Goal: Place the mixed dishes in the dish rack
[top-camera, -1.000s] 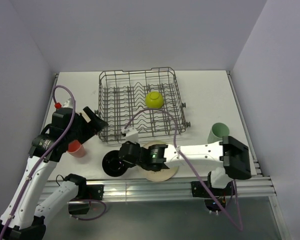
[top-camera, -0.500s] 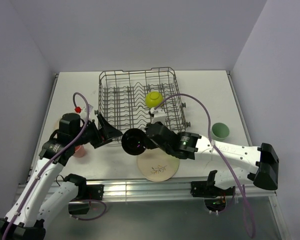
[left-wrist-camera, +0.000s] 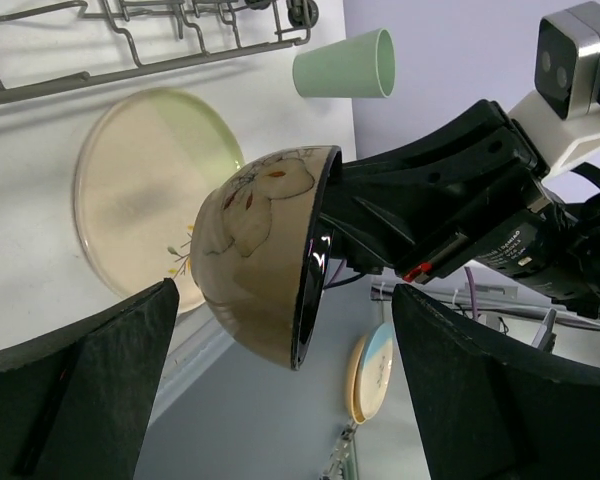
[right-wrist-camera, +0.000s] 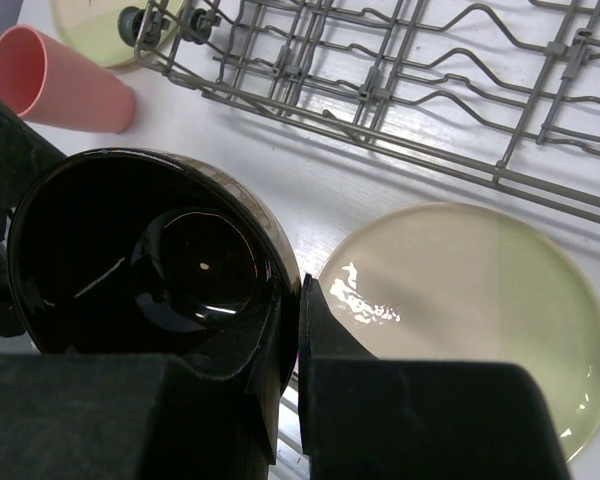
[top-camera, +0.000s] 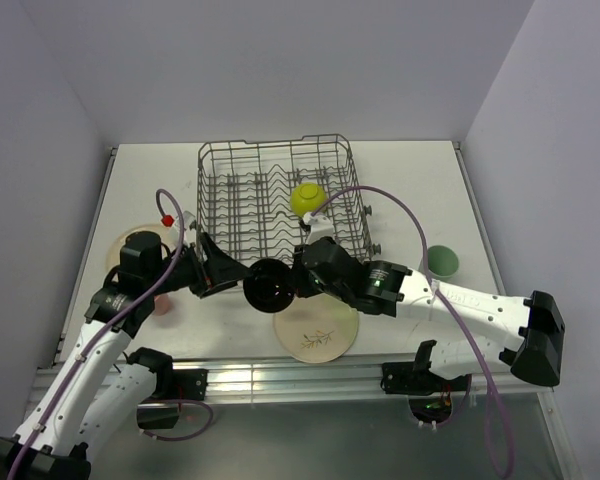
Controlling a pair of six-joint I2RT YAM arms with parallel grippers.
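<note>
1. Small cream plate [top-camera: 128,243], left-ctr of top view, flat on table [top-camera: 420,170], partly under L arm. Coral-pink cup [right-wrist-camera: 60,85] near it.
2. Left gripper [top-camera: 225,272]: fingers spread wide, holding nothing, facing black bowl [top-camera: 268,285] from the left, not touching.
3. Black bowl is tipped on edge, held off the table just below dish rack [top-camera: 280,215]'s near edge.
4. Right gripper [top-camera: 298,282]: clamped on bowl rim.
5. Lime-green bowl [top-camera: 308,198] sits inside rack, ctr-right.
6. Leaf-sprig plate [top-camera: 316,332] flat on table, lower ctr.
7. Mint-green cup [top-camera: 441,262], right of frame, well apart from rack.
</note>
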